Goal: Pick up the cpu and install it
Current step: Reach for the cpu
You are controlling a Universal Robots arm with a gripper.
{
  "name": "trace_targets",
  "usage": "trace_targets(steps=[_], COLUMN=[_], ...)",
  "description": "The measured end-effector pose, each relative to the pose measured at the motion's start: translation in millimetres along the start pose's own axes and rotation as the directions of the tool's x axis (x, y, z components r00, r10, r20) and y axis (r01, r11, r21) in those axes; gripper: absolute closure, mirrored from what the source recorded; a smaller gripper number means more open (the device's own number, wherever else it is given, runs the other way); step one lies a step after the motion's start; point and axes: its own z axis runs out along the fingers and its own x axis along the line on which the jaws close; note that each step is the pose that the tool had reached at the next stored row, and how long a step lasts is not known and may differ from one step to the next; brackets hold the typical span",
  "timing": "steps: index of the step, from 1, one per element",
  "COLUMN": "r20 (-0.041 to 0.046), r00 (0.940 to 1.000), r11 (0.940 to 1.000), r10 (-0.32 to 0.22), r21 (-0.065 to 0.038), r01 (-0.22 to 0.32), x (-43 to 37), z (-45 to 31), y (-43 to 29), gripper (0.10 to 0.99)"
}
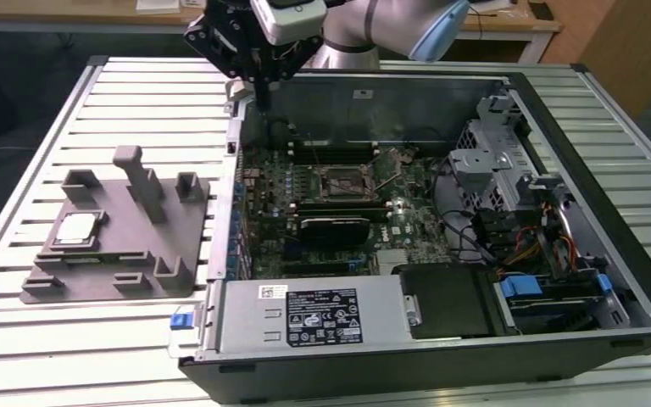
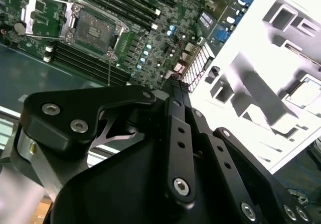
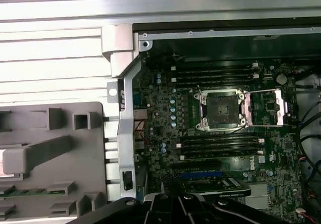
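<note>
Black tool [image 1: 264, 85] pinched narrow, nothing in it, hanging over the far corner of the open black desktop computer case [image 1: 439, 377], on the exterior view's left. Below it inside the case: green motherboard [image 1: 416, 216] with the black-framed square socket [image 1: 342, 180]; in the first wrist view its metal load plate [image 3: 266, 108] is swung open beside it. Small flat square silver-topped cpu [image 1: 77, 229] sits well apart from the tool, flat in a recess of the grey plastic fixture block [image 1: 133, 259]. The block lies on the slatted aluminium bench [image 1: 133, 93] just beside the case, on the exterior view's left. Cpu untouched, not yet picked.
</note>
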Motion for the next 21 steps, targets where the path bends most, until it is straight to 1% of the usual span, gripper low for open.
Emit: trace_targets(steps=[21], r20=[0.0001], r00=[1.0], r11=[1.0], r10=[0.0], r21=[0.0], r01=[0.0], x=[27.9], z=[-0.8], y=[-2.1], gripper=[0.98])
